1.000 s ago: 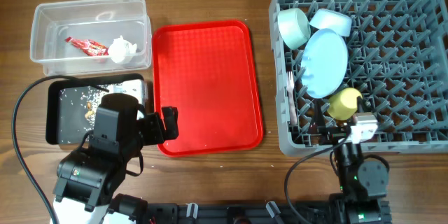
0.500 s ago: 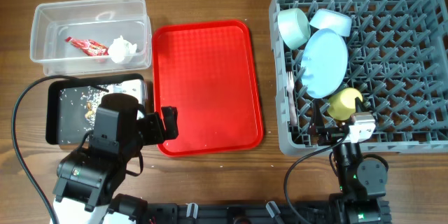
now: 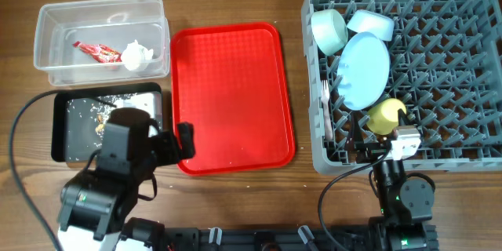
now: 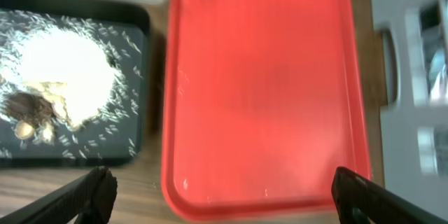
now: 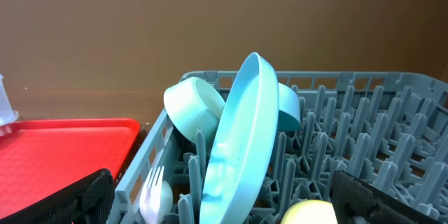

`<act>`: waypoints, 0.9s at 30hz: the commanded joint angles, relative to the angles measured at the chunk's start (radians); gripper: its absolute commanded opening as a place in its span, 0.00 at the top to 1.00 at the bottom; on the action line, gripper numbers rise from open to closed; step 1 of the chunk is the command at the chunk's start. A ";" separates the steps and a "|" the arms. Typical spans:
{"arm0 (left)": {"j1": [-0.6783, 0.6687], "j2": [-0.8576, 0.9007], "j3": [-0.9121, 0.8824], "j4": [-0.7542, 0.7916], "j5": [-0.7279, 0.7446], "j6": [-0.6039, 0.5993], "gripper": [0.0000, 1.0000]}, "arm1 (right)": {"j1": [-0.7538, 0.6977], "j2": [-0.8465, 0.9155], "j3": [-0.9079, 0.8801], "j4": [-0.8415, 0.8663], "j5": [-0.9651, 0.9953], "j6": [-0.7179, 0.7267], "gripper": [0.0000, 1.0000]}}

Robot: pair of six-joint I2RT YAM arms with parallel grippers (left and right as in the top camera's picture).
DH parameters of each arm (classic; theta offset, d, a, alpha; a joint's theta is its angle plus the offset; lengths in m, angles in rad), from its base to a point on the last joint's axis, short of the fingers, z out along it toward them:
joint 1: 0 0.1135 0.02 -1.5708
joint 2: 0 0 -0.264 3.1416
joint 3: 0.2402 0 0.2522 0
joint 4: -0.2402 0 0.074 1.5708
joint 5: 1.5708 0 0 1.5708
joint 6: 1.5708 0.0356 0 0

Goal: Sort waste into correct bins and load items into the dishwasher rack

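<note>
The clear tub [image 3: 47, 39] holds the red wrapper [image 3: 92, 49] and white napkin [image 3: 135, 55]. The black tray [image 3: 59, 129] holds food scraps [image 3: 100, 118], which also show in the left wrist view [image 4: 66, 77]. The grey rack [image 3: 447, 70] holds the mint bowl [image 3: 329, 31], pale blue bowl [image 3: 370, 22], plate [image 3: 365, 69], yellow cup [image 3: 386, 115] and the white fork and spoon [image 3: 325, 102]. My left gripper [image 3: 171, 141] is open and empty over the red tray's near-left corner. My right gripper [image 3: 388, 147] is open and empty at the rack's near edge.
The red serving tray [image 3: 231, 94] lies between the bins and the rack, with nothing on it. The left arm's cable loops on the table left of the black tray. In the right wrist view the plate [image 5: 241, 140] stands on edge among the pegs.
My left arm has drawn slightly left and toward the near edge. The right arm and all objects have not moved.
</note>
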 commanded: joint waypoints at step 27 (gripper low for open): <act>0.223 -0.762 -0.849 0.884 -0.028 0.192 0.00 | -0.004 -0.011 -0.001 0.006 -0.020 -0.003 0.00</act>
